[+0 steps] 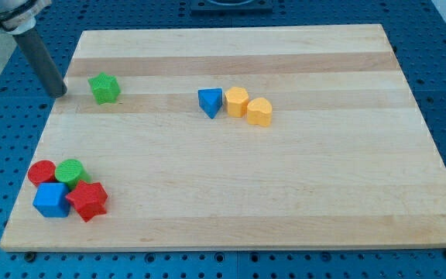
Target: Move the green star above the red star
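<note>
The green star (pixel 104 88) lies near the view's top left of the wooden board (pixel 285 194). The red star (pixel 87 201) lies at the view's bottom left, far below the green star. My tip (pixel 59 93) rests at the board's left edge, a short way to the left of the green star and apart from it.
A red cylinder (pixel 42 172), a green cylinder (pixel 71 171) and a blue cube (pixel 51 200) crowd against the red star. A blue triangle (pixel 210 101), a yellow hexagon (pixel 237 101) and a yellow heart-like block (pixel 259 112) sit in a row near the top centre.
</note>
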